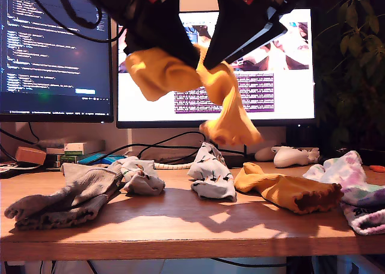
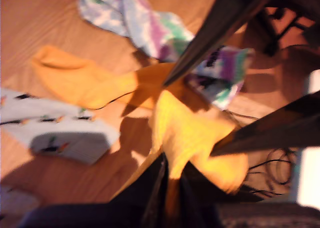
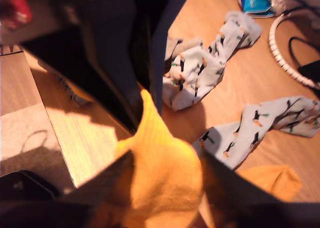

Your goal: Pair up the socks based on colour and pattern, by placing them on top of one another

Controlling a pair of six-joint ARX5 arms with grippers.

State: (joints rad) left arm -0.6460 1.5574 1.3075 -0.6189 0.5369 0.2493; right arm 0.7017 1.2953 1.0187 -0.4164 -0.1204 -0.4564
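Both grippers hold one mustard-yellow sock (image 1: 162, 72) in the air in front of the monitors. My first gripper (image 1: 189, 56) pinches it thin from the exterior view's left; its fingers (image 2: 150, 198) are shut. My second gripper (image 1: 212, 60) clamps a bunched part (image 3: 160, 173) from the exterior view's right. The other yellow sock (image 1: 283, 189) lies on the desk below. Two pale printed socks (image 1: 212, 174) (image 1: 141, 177) lie mid-desk. Grey ribbed socks (image 1: 66, 199) are at the exterior view's left, and pastel blotched socks (image 1: 355, 189) at its right.
Two monitors (image 1: 54, 45) stand behind the wooden desk (image 1: 180, 226). A white game controller (image 1: 292, 156), cables and a white coiled cord (image 3: 282, 52) lie along the back. Small boxes (image 1: 78, 147) sit at the exterior view's back left, and a plant (image 1: 355, 57) at its right.
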